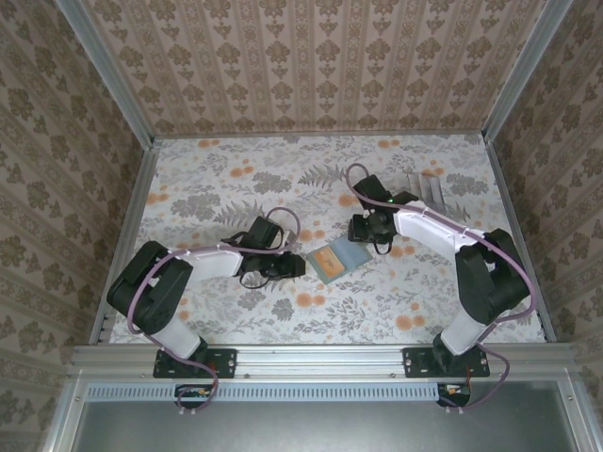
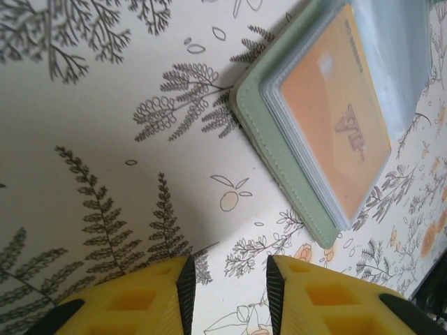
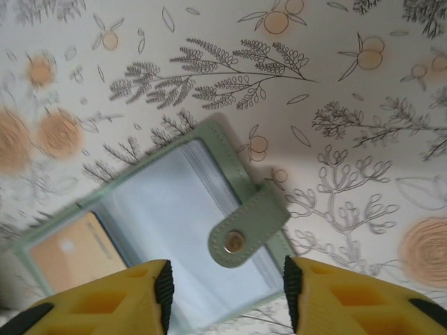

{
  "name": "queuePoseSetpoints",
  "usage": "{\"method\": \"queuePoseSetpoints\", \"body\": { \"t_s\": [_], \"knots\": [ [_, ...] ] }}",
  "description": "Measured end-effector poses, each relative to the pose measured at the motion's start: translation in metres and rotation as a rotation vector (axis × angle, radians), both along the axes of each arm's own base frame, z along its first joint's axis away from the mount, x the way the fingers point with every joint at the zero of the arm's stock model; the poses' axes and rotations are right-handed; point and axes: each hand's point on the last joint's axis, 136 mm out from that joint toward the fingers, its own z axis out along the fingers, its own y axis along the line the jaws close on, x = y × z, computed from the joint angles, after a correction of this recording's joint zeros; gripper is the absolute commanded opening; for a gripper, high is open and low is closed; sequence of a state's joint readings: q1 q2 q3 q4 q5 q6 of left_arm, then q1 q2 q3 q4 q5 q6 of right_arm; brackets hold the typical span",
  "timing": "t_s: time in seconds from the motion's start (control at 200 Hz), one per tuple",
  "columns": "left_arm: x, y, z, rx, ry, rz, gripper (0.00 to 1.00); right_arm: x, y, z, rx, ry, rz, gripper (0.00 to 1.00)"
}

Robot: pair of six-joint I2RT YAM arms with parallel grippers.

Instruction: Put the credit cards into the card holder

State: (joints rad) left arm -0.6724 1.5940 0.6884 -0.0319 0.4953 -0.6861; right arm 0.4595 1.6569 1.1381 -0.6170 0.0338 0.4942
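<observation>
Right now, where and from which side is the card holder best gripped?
Probably at the snap tab edge of the card holder, coming in from the side of the right gripper. The holder lies open and flat, so only a thin edge offers a pinch, and the tab end faces that open gripper.

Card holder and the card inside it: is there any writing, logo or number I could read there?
Orange card in the card holder: a dark printed mark, sideways and blurred, not readable.
Same card, along its edge: a faint line of small print, too small to read.
Snap tab of the holder: no lettering visible.
So nothing can be quoted.
</observation>
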Motion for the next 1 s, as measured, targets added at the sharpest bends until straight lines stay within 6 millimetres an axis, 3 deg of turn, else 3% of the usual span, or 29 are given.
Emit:
{"method": "queuePoseSetpoints", "body": {
  "t_s": [0.12,0.345,0.52,0.865,1.0],
  "knots": [
    [-0.004,-0.002,0.0,0.0,0.009,-0.013,0.37,0.002,-0.002,-0.005,-0.099,0.005,0.105,0.52],
    [-0.006,-0.003,0.001,0.002,0.011,-0.019,0.4,0.005,-0.014,-0.033,-0.231,0.054,0.185,0.51],
    [-0.008,-0.007,0.002,0.0,0.014,-0.025,0.4,0.007,-0.016,-0.035,-0.256,0.05,0.206,0.52],
    [-0.01,-0.012,-0.001,-0.005,0.019,-0.03,0.41,0.0,0.012,-0.033,-0.247,0.035,0.341,0.55],
    [-0.01,-0.013,-0.001,-0.007,0.019,-0.031,0.41,0.001,0.009,-0.039,-0.283,0.044,0.349,0.54]
  ]
}}
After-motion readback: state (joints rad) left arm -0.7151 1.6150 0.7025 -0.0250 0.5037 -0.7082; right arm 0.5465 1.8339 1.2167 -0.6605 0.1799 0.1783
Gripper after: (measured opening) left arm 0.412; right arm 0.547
